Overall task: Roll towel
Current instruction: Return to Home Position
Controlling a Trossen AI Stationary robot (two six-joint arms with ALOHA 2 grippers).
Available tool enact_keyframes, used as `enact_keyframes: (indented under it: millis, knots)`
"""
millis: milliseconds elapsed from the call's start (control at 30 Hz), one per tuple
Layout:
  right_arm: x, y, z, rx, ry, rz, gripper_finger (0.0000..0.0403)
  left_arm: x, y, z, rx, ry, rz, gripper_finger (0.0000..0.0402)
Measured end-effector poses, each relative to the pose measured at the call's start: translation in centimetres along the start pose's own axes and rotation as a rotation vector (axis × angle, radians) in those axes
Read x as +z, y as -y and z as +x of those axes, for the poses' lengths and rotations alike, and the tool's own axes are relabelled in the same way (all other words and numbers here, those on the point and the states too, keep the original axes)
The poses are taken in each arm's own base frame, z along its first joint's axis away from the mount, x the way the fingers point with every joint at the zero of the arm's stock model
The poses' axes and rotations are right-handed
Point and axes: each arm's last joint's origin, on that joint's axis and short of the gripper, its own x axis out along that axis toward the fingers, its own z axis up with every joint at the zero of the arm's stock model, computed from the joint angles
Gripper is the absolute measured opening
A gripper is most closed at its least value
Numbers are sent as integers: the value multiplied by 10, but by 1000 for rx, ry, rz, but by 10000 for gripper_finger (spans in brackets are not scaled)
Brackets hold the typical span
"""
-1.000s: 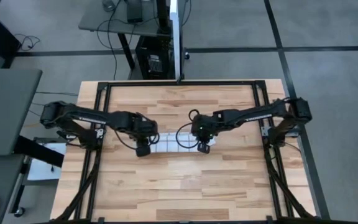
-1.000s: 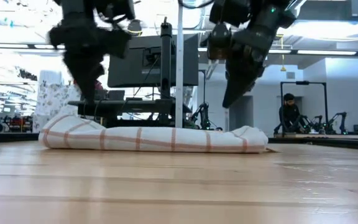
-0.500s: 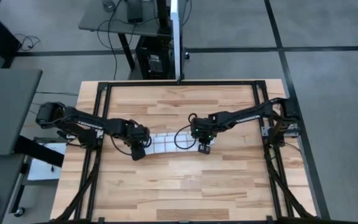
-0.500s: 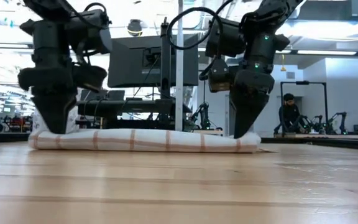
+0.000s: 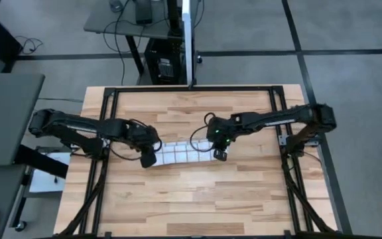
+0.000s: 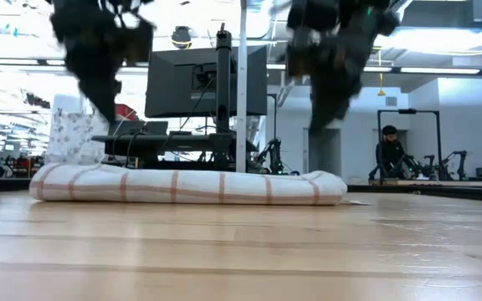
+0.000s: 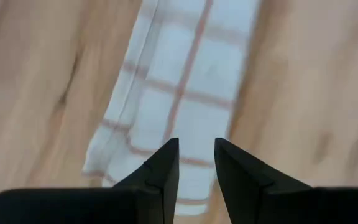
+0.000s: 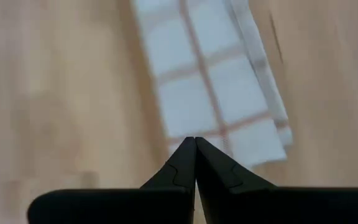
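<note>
The rolled white towel (image 5: pixel 185 155) (crossed by thin reddish check lines) lies as a long, low roll on the wooden table (image 5: pixel 197 199), near the centre of the high view. The left tool (image 5: pixel 148 160) hangs over the roll's left end, lifted clear of the cloth, its fingers only a narrow slit apart and holding nothing. The right tool (image 5: pixel 221 155) hangs over the right end, likewise clear, its fingers pressed together on nothing.
</note>
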Motion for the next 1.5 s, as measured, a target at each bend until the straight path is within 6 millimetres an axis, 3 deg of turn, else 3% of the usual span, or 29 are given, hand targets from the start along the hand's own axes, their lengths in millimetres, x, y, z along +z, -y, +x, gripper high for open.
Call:
enact_keyframes:
  millis: [100, 233, 467, 600, 867, 1133, 1500]
  knots:
    - [5, -10, -33, 38, 145, -21, 0, 6, 2, -22, -37, 93, 64, 74]
    - [1, -13, -72, 111, 458, -41, 0, 4, -7, -48, -58, 218, 106, 13]
    - [-57, 4, -95, 173, 810, 51, 0, -16, -28, -72, -24, 415, 54, 9]
    - [-96, 11, -87, 145, 816, 132, 0, -28, -33, -80, -15, 404, 21, 7]
    - [-151, 19, -57, 141, 917, 4, 0, -30, -32, -84, -32, 427, 11, 6]
    - [-185, 40, -38, 83, 1045, -19, 0, -28, -31, -77, -34, 419, 0, 6]
    - [-195, 40, -39, 69, 993, -37, 0, -33, -32, -64, -50, 390, -119, 6]
